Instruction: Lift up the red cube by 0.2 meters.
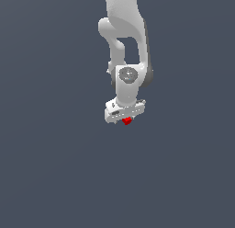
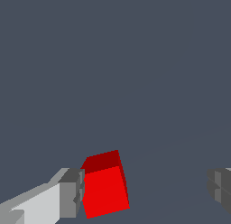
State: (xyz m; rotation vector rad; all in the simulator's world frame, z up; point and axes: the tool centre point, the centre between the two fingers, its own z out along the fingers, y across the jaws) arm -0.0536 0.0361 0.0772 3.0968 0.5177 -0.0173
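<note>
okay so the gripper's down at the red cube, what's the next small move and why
Probably close the gripper. In the wrist view the red cube sits between open fingers, close against one finger with a wide gap to the other, so nothing grips it yet.

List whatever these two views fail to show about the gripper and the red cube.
- Exterior view: the gripper body hides at most a small part of the red cube; the fingers are too small to make out.
- Wrist view: one finger sits at the cube, but actual contact is not clear; the other finger is cut off by the picture's edge.
- Neither view shows whether the cube rests on the ground or is off it.
</note>
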